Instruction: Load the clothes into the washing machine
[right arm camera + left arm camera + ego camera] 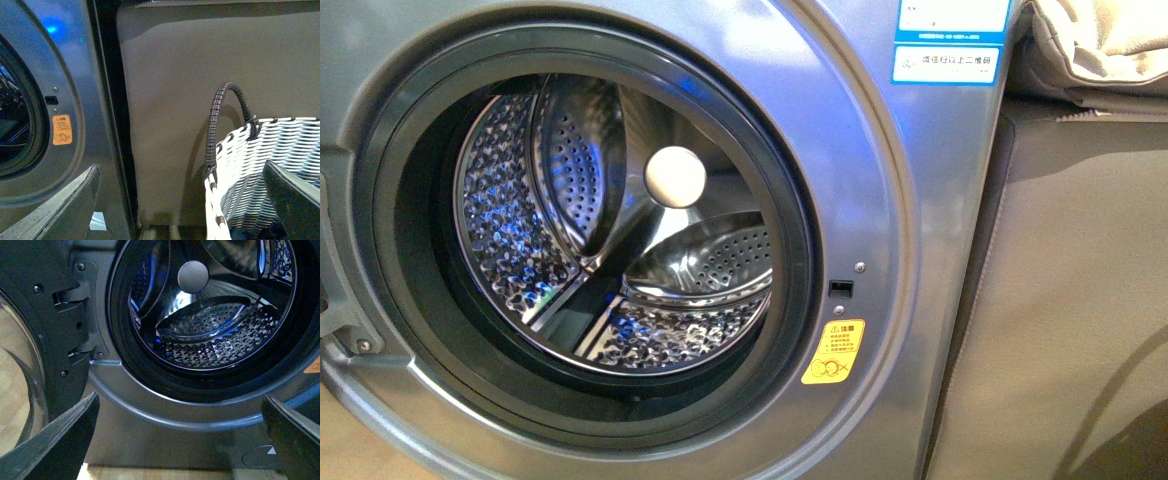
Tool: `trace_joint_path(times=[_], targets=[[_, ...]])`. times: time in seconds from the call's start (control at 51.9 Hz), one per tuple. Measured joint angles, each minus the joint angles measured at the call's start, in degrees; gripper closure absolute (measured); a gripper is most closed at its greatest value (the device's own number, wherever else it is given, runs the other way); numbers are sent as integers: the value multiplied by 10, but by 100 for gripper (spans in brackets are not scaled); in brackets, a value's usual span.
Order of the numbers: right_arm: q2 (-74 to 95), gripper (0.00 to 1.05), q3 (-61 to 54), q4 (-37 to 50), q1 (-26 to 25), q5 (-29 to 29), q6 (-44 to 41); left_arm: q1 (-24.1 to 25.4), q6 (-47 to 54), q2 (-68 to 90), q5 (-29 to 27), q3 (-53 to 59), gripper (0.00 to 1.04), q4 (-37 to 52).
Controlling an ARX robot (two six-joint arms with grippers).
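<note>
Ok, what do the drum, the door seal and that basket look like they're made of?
Drum: polished steel, going by its mirror shine and punched holes. Door seal: dark matte rubber, probably. Basket: glossy white woven strips, likely plastic or coated rattan; its handle looks wrapped in dark cord.

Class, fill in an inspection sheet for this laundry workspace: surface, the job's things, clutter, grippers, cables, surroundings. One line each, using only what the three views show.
Surface: pale floor below the machine; little of it shows.
Job's things: washing machine with door open and drum empty; clothes not clearly seen, perhaps the dark patch low in the basket.
Clutter: white woven basket in front of the panel; beige folded fabric above the panel.
Grippers: left gripper and right gripper open, holding nothing.
Cables: nothing seen.
Surroundings: beige-grey panel right of the machine.
</note>
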State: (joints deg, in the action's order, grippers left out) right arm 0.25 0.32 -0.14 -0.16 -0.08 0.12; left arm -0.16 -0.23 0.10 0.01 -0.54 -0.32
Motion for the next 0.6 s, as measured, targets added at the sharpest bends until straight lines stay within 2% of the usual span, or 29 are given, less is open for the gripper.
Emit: trace_joint_path(times=[0.598], targets=[[0, 8, 0, 0, 0, 0, 0, 0, 0, 0, 0, 0, 7, 0]])
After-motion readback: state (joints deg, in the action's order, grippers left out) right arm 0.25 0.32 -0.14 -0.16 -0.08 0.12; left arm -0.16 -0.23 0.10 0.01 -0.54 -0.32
